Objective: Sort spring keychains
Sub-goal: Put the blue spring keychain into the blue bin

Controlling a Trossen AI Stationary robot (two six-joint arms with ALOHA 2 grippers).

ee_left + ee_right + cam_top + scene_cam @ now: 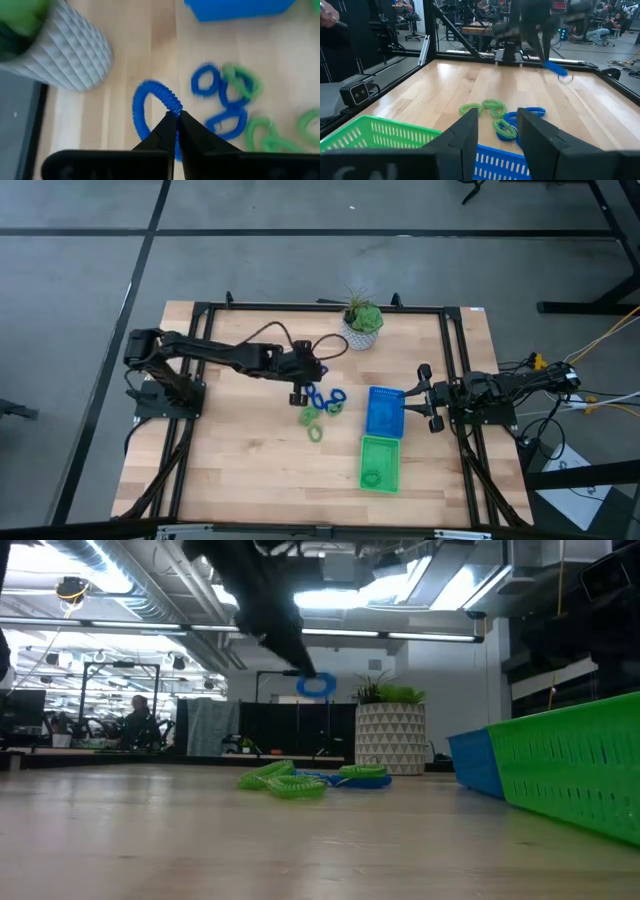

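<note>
My left gripper [176, 118] is shut on a blue spring keychain [150, 107] and hangs over the table's middle [300, 392], above a pile of blue and green spring keychains [325, 408]. In the low view the held blue keychain [316, 686] is clear of the table, with the pile [300, 780] lying on the wood below. A green spring keychain [373, 477] lies in the green tray [379, 452]. My right gripper [497, 132] waits open at the right edge [425, 395], just right of the blue tray [384, 412]. My left gripper pinches the blue keychain's coil at one spot on the loop [174, 106] between its two fingertips. The fingers slant down from the table's left side. The loop hangs off the fingertips, lifted clear of the table [316, 686].
A potted plant in a white patterned pot [362, 323] stands at the far edge, close behind the pile. The blue tray and the green tray sit end to end right of the pile. Bare wood lies at the near left [230, 460].
</note>
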